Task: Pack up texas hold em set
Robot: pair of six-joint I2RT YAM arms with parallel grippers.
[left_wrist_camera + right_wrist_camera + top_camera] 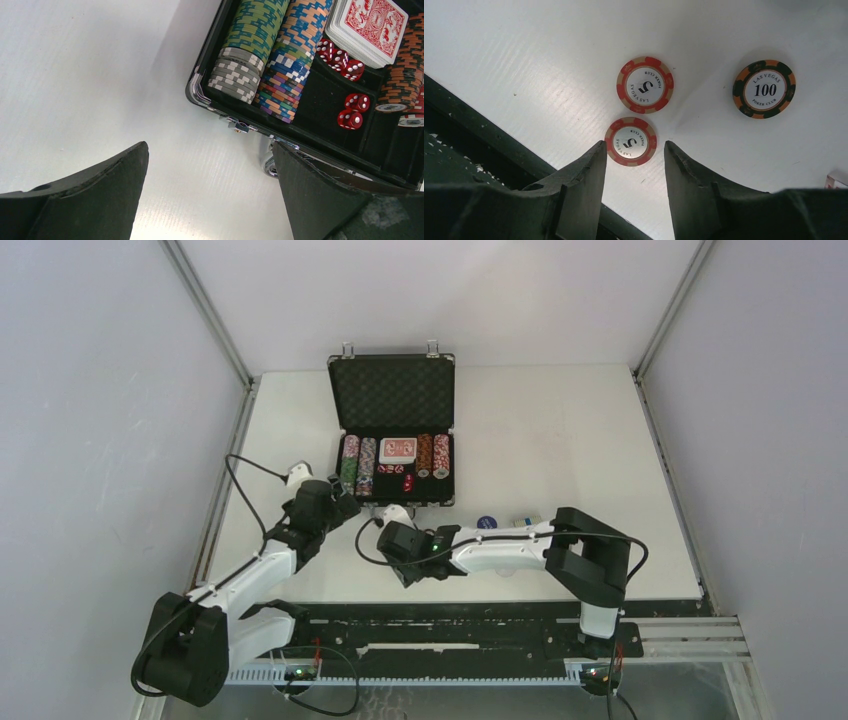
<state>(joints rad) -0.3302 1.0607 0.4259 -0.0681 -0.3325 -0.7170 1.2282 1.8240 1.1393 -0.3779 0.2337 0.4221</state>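
The black silver-edged case (392,365) lies open at the table's middle back. It holds rows of striped chips (252,47), a red card deck (370,25) and red dice (352,110). My left gripper (211,145) is open over bare table just in front of the case's front left corner (200,95). My right gripper (635,145) is open and low over the table. A red "5" chip (630,141) lies flat just past its fingertips, untouched. A second red "5" chip (645,84) and a black-orange "100" chip (764,89) lie farther out. In the top view my right arm hides these loose chips.
A blue round piece (487,522) and a small pale box (525,521) lie on the table beside my right forearm. A dark band (484,130) crosses the lower left of the right wrist view. Grey walls and metal posts close in the table.
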